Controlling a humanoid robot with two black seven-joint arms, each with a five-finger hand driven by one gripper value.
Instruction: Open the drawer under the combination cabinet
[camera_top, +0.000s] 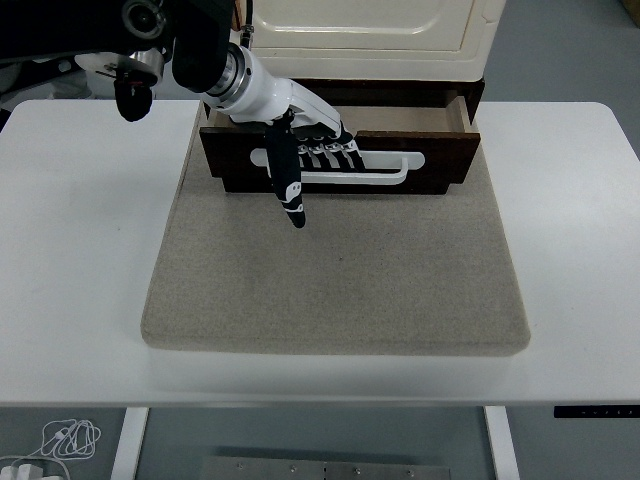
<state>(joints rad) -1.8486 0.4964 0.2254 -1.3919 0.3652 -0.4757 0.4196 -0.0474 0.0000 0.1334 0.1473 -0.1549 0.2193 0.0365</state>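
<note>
A cream cabinet (365, 30) stands at the back of a grey mat (335, 270). Its dark wooden drawer (440, 150) is pulled partly out, its inside showing. A white handle (385, 170) runs across the drawer front. My left hand (305, 150) comes in from the upper left. Its four fingers (330, 155) are hooked over the handle's left part. The thumb (290, 190) points down over the drawer front onto the mat. The right arm is out of view.
The white table (80, 250) stretches out on both sides of the mat. A cable bundle (60, 440) lies on the floor at the lower left.
</note>
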